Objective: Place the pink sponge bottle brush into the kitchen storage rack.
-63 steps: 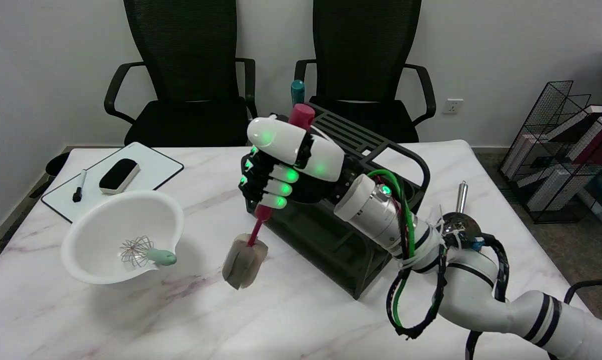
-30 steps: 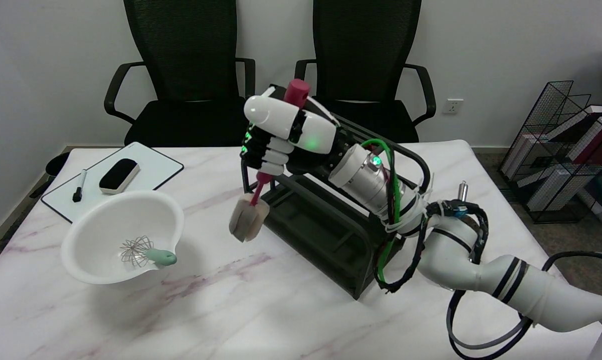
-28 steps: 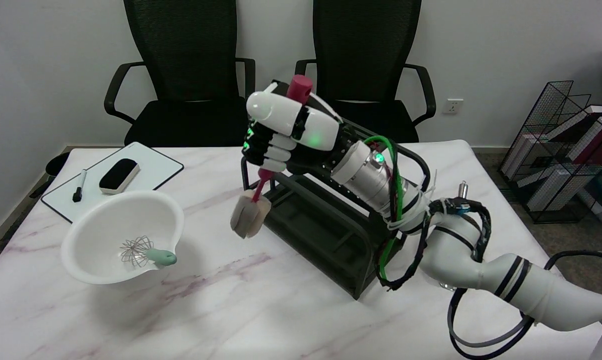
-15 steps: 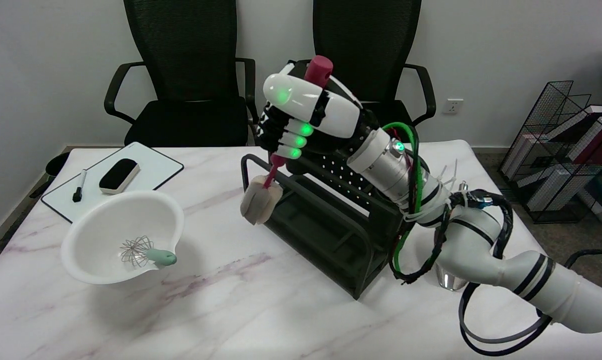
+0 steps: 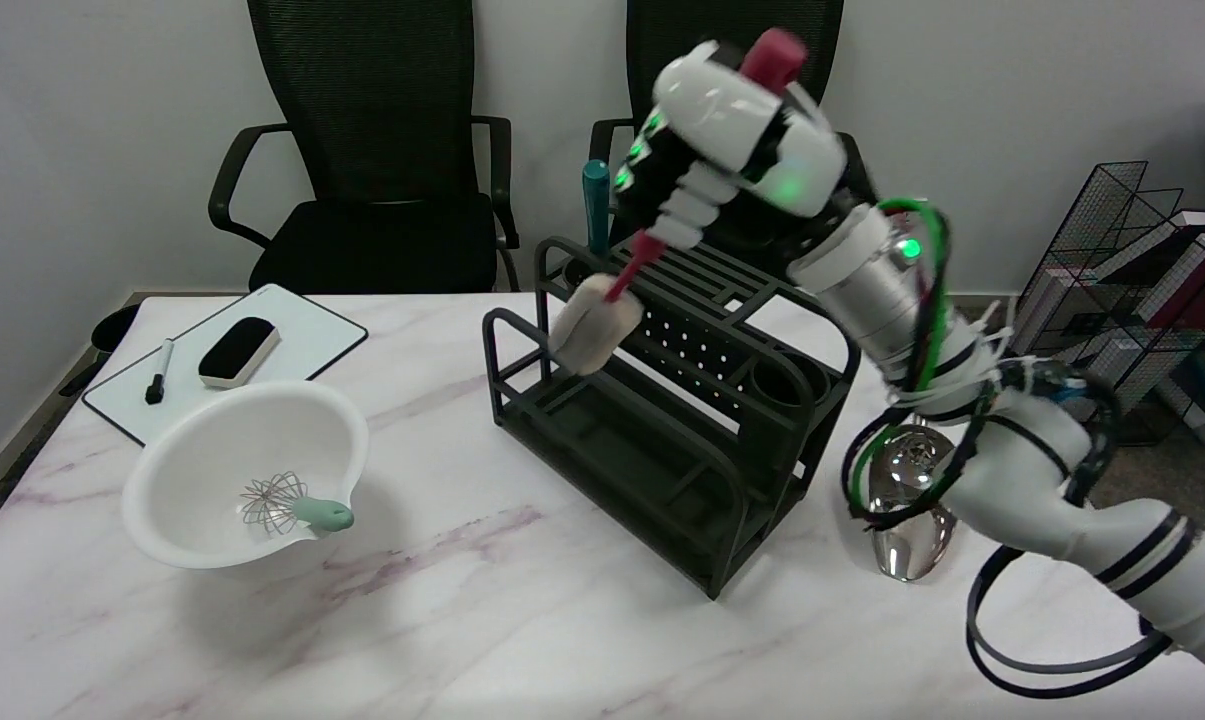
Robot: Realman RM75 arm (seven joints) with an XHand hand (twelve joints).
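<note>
Two containers are sitting on the bench [image 5: 562, 620]: a white bowl [image 5: 212, 445] at about 8 o'clock and a dark rack [image 5: 662, 440] near the centre. The bowl is holding a small wire whisk [image 5: 292, 503] with a pale green handle, its handle end lying toward the rim at 4 o'clock. The rack is standing with a teal-handled tool [image 5: 595, 205] poking up from its far corner at 11 o'clock; what the tool's lower end looks like is hidden inside the rack. A round cup slot at the rack's 3 o'clock end is looking dark inside, and its contents cannot be made out.

The right hand [image 5: 732, 140] is blurred, hanging in the air above the rack's far side, toward 1 o'clock. Its fingers are wrapping tightly around the brush's red handle. The brush [image 5: 622, 280] is tilting: the handle's top is sticking out above the hand at 1 o'clock, while the beige sponge head is hanging below the hand at 7 o'clock, over the rack's upper left rail; whether it is touching that rail cannot be told. A shiny scoop [image 5: 907, 520] is lying at 4 o'clock, partly hidden behind the arm's cables.
</note>
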